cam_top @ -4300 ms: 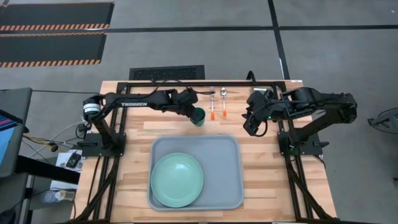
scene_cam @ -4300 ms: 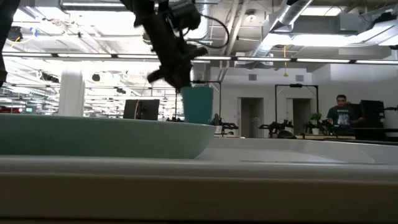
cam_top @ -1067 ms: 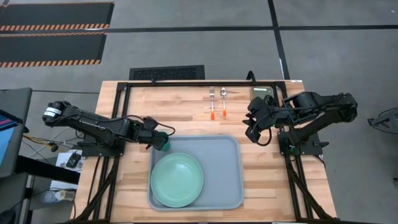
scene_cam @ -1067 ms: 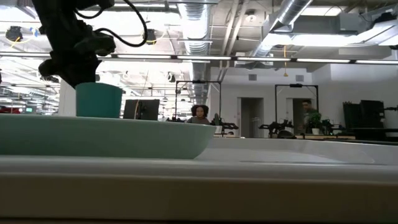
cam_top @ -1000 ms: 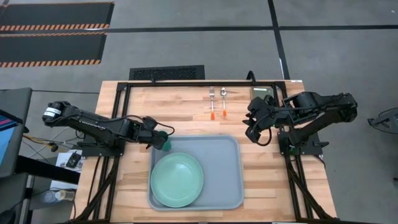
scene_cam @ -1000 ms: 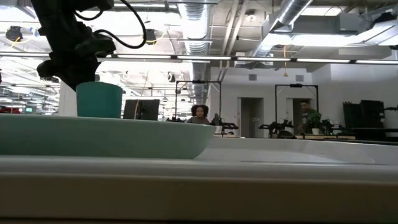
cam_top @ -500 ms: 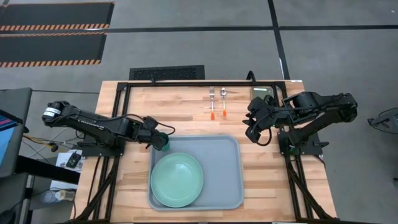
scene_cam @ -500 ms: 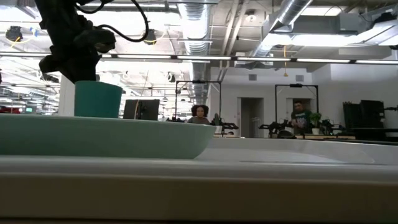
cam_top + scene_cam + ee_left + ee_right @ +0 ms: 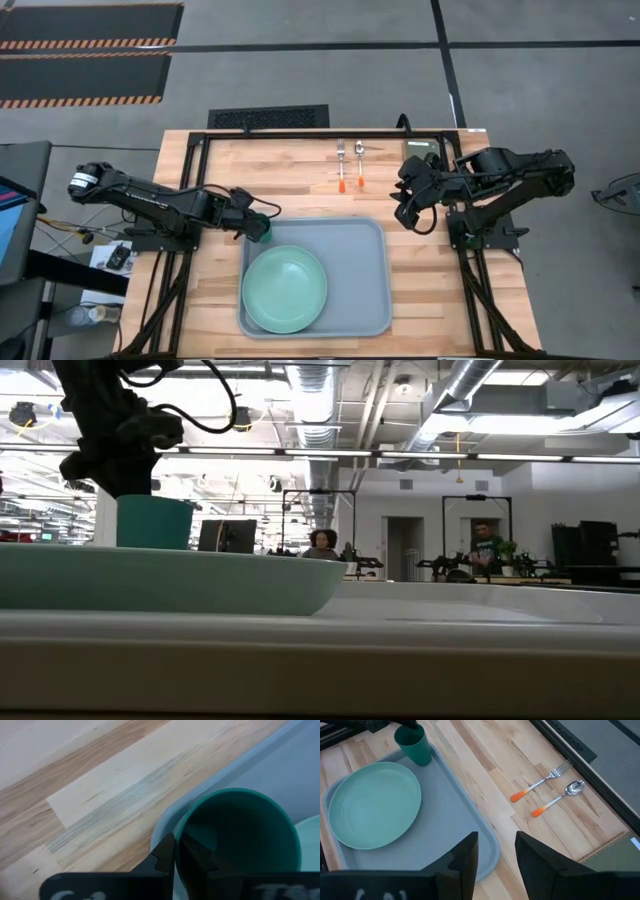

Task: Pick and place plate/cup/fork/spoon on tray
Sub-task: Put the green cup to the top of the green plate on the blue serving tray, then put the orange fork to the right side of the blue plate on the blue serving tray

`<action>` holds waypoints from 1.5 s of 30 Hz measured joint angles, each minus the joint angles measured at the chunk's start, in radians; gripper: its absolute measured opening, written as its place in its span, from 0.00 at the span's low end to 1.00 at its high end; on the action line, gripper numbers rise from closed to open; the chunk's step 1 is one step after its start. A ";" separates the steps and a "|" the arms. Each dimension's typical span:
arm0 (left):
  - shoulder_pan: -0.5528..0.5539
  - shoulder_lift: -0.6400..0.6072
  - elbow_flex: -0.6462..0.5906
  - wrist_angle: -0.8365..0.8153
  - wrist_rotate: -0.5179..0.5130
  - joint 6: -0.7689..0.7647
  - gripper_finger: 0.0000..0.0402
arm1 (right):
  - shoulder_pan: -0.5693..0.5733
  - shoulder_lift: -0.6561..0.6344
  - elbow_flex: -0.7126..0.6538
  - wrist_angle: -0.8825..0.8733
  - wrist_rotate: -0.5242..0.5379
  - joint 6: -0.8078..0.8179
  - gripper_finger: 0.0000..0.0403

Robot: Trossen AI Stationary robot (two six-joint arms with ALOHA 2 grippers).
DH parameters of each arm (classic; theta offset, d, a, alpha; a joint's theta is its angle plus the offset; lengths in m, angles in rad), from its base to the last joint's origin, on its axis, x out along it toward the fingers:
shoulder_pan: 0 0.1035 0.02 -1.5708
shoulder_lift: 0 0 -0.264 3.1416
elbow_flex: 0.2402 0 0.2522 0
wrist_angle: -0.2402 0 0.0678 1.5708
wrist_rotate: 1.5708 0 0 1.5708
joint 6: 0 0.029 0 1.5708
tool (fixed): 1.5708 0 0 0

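The dark teal cup (image 9: 264,232) is upright over the far left corner of the grey-blue tray (image 9: 352,262), held by my left gripper (image 9: 254,227). It also shows in the low view (image 9: 154,523) and the right wrist view (image 9: 414,743). The mint-green plate (image 9: 284,290) lies flat in the tray's left half. The fork (image 9: 341,166) and the spoon (image 9: 360,165), both with orange handles, lie side by side on the wood beyond the tray. My right gripper (image 9: 404,208) is open and empty, above the table just right of the tray's far right corner. My left gripper has one finger (image 9: 196,856) inside the cup and one (image 9: 163,856) outside, with the cup's rim (image 9: 178,834) on its left-facing side between them. The fingers come from the table's left, slanting down. The cup stands upright; whether its base rests on the tray, I cannot tell.
The tray's right half (image 9: 455,822) is bare. A dark olive block (image 9: 421,148) lies at the table's far right, behind my right arm. Black frame rails run along the table's far edge and both sides. People show in the room beyond the table.
My left gripper has moved left from beyond the tray to over the tray's far left corner with the cup and has sunk a little; the cup stays upright. My right gripper has kept still.
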 joint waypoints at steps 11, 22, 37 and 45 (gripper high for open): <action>0.000 0.000 0.001 0.002 -0.008 0.000 0.29 | 0.000 0.000 0.000 0.000 0.000 0.000 0.38; 0.000 -0.017 0.099 -0.063 -0.038 0.026 0.47 | 0.000 0.000 0.000 0.000 0.000 0.000 0.38; 0.001 -0.012 0.345 -0.014 -0.239 0.131 0.48 | -0.070 0.001 -0.219 0.033 0.155 0.161 0.38; 0.128 0.110 0.394 0.251 -0.186 0.343 0.44 | -0.159 0.001 -0.322 0.125 0.158 0.160 0.38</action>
